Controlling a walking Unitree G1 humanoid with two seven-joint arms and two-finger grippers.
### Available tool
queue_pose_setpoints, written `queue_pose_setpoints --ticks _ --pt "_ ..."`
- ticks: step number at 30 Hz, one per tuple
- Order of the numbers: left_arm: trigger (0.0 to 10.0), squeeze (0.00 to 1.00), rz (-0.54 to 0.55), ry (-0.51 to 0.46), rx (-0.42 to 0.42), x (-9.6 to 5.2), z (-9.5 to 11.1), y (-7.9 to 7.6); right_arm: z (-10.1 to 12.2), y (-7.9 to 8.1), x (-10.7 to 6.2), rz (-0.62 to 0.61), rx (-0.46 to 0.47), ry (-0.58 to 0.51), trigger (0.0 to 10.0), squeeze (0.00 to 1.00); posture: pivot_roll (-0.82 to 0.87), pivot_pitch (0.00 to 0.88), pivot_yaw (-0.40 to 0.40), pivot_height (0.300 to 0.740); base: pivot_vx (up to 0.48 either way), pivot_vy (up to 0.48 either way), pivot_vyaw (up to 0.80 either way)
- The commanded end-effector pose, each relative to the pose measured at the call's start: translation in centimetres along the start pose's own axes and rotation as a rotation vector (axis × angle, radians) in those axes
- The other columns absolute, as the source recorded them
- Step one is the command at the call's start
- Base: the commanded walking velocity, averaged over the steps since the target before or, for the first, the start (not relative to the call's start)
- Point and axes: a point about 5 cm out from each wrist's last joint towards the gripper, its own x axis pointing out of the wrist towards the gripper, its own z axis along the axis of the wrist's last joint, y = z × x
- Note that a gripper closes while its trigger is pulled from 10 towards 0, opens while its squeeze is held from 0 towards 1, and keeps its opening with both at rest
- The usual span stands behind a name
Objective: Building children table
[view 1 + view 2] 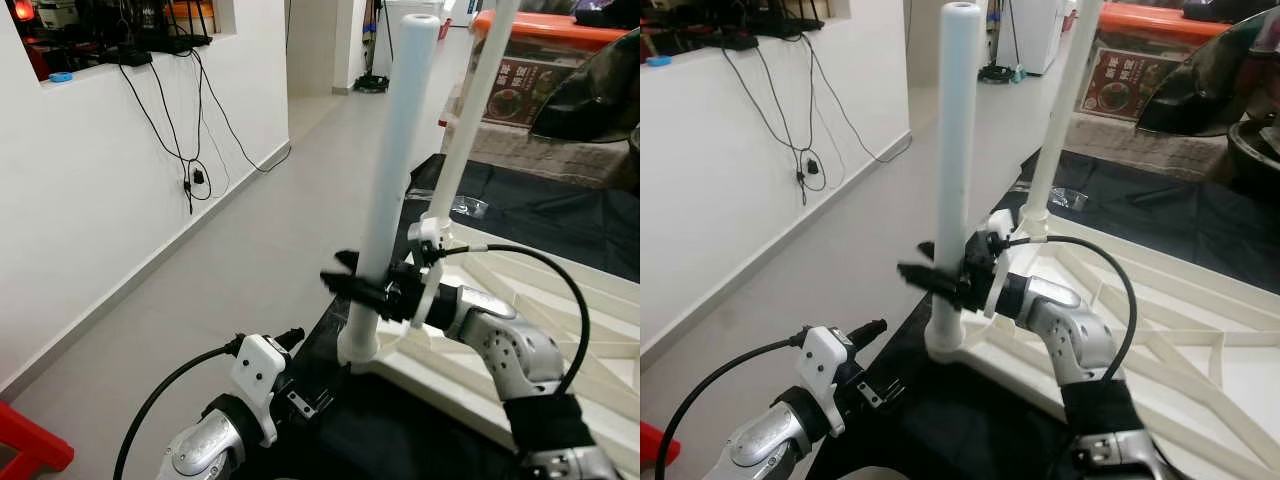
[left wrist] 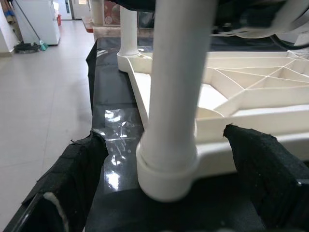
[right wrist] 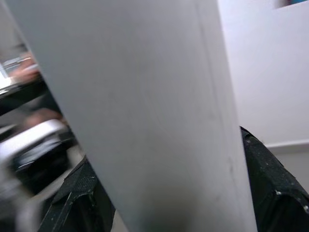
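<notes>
right tool [image 1: 945, 280] grips one of two upright legs [image 1: 958, 150].

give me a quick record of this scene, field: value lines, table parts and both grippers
tabletop: white ribbed panel lying upside down on a black sheet
near leg: white tube standing upright in the corner socket
far leg: second white tube upright in another corner
right gripper: closed around the near leg, low down
left gripper: open, fingers either side of the socket, not touching
floor: pale tiles

A dark red printed sign [image 1: 522, 86] beneath the orange surface bore pale characters, too small to read.
</notes>
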Motion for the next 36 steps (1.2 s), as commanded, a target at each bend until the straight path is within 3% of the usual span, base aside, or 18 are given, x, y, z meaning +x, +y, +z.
queue_pose_setpoints --ticks 1,2,3,4,7,10,13,14,16,17,18,21,24,26,30,34,35,36 --pt "10.0 0.0 0.006 0.009 -0.003 -0.1 -0.3 0.0 0.1 0.9 1.3 0.164 -0.004 0.017 10.0 0.0 0.12 0.029 -0.029 0.74 0.0 0.0 0.0" --pt "10.0 0.0 0.006 0.009 -0.003 -0.1 -0.3 0.0 0.1 0.9 1.3 0.164 -0.004 0.017 10.0 0.0 0.12 0.029 -0.029 0.74 0.0 0.0 0.0" --pt "10.0 0.0 0.006 0.009 -0.003 -0.1 -0.3 0.0 0.0 1.1 1.5 0.195 -0.008 0.035 7.8 0.0 0.12 0.029 -0.028 0.74 0.0 0.0 0.0" --pt "10.0 0.0 0.006 0.009 -0.003 -0.1 -0.3 0.0 -0.2 1.2 1.7 0.214 -0.015 0.058 0.0 0.0 0.12 0.029 -0.028 0.74 0.0 0.0 0.0" --pt "10.0 0.0 0.007 0.01 -0.003 -0.1 -0.3 0.0 -0.9 1.1 2.2 0.197 -0.034 0.097 0.0 0.0 0.12 0.03 -0.028 0.74 0.0 0.0 0.0" --pt "10.0 0.0 0.006 0.01 -0.004 -0.1 -0.3 0.0 -1.7 -0.2 2.6 0.031 -0.102 0.113 0.0 0.0 0.12 0.03 -0.029 0.74 0.0 0.0 0.0" --pt "10.0 0.0 0.006 0.01 -0.005 -0.1 -0.3 0.0 -1.8 -0.8 2.6 -0.037 -0.12 0.097 0.0 0.0 0.12 0.03 -0.029 0.74 0.0 0.0 0.0" --pt "10.0 0.0 0.005 0.01 -0.005 0.0 -0.3 0.0 -1.7 -1.9 2.4 -0.181 -0.135 0.066 0.0 0.0 0.12 0.031 -0.031 0.74 0.0 0.0 0.0" --pt "10.0 0.0 0.005 0.01 -0.005 0.0 -0.3 0.0 -1.7 -1.9 2.4 -0.181 -0.135 0.066 0.0 0.0 0.12 0.031 -0.031 0.74 0.0 0.0 0.0" --pt "10.0 0.0 0.005 0.01 -0.005 0.0 -0.3 -0.1 -1.5 -2.7 2.2 -0.286 -0.143 0.043 0.0 0.0 0.12 0.031 -0.031 0.74 0.0 0.0 0.0" --pt "10.0 0.0 0.005 0.011 -0.006 -0.1 -0.4 0.0 -0.8 -5.6 0.4 -0.769 -0.096 -0.07 0.0 0.0 0.12 0.036 -0.028 0.74 0.0 0.0 0.0" --pt "10.0 0.0 0.004 0.012 -0.006 -0.1 -0.4 0.0 -0.5 -6.8 -2.6 -1.198 -0.077 -0.146 0.0 0.0 0.11 0.036 -0.026 0.74 0.0 0.0 0.0" --pt "10.0 0.0 0.004 0.012 -0.006 -0.1 -0.4 0.0 -0.4 -6.9 -3.2 -1.278 -0.082 -0.16 0.0 0.0 0.11 0.036 -0.026 0.74 0.0 0.0 0.0" --pt "10.0 0.0 0.001 0.015 -0.005 -0.1 -0.4 0.0 -0.9 -4.8 -5.7 -1.679 -0.105 -0.207 0.0 0.0 0.11 0.034 -0.026 0.74 0.0 0.0 0.0" --pt "10.0 0.0 0.002 0.015 -0.005 -0.1 -0.5 0.0 -1.6 -3.0 -5.3 -1.817 -0.061 -0.238 0.0 0.0 0.11 0.032 -0.026 0.74 0.0 0.0 0.0" --pt "10.0 0.0 0.002 0.015 -0.005 -0.1 -0.5 0.0 -2.1 -2.6 -4.4 -1.829 -0.009 -0.23 0.0 0.0 0.11 0.032 -0.026 0.74 0.0 0.0 0.0" --pt "10.0 0.0 0.001 0.015 -0.006 -0.1 -0.5 -0.1 -2.6 -2.8 -2.5 -1.772 0.034 -0.215 4.9 0.0 0.11 0.029 -0.028 0.74 0.0 0.0 0.0" --pt "10.0 0.0 0.001 0.015 -0.006 -0.1 -0.5 -0.1 -2.6 -2.8 -2.5 -1.772 0.034 -0.215 4.9 0.0 0.11 0.029 -0.028 0.74 0.0 0.0 0.0"
